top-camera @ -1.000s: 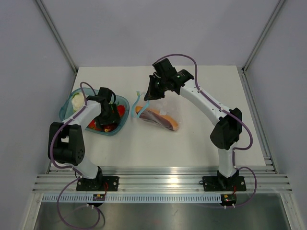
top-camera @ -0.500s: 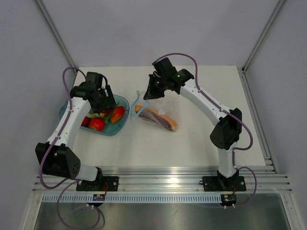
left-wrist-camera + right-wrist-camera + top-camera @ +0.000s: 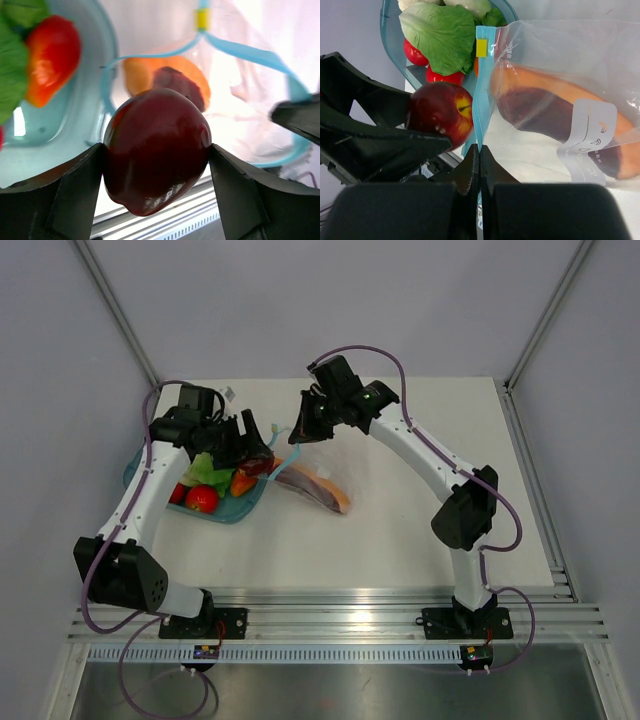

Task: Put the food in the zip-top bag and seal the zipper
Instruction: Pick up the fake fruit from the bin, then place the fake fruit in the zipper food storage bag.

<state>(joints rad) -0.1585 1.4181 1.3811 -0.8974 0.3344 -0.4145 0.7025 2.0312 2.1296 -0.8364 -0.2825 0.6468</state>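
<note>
My left gripper [image 3: 256, 456] is shut on a dark red apple [image 3: 157, 150] and holds it in the air just in front of the open mouth of the zip-top bag [image 3: 322, 480]. The apple also shows in the right wrist view [image 3: 440, 112]. My right gripper [image 3: 304, 432] is shut on the teal-blue zipper [image 3: 481, 85] and holds the upper lip up. The zipper's two strips [image 3: 250, 52] are spread apart, with a yellow slider [image 3: 201, 19] at one end. An orange piece [image 3: 545, 92] and a dark purple piece [image 3: 540, 117] lie inside the bag.
The teal translucent bowl [image 3: 222, 510] sits left of the bag, touching its mouth. It holds a green lettuce piece [image 3: 205, 472], a red round piece [image 3: 201, 498] and an orange-red piece [image 3: 241, 483]. The table's walls stand at the back and both sides.
My left gripper rose out of the bowl with the dark red apple and moved right to the bag's mouth. My right gripper shifted left and up, drawing the bag with it.
</note>
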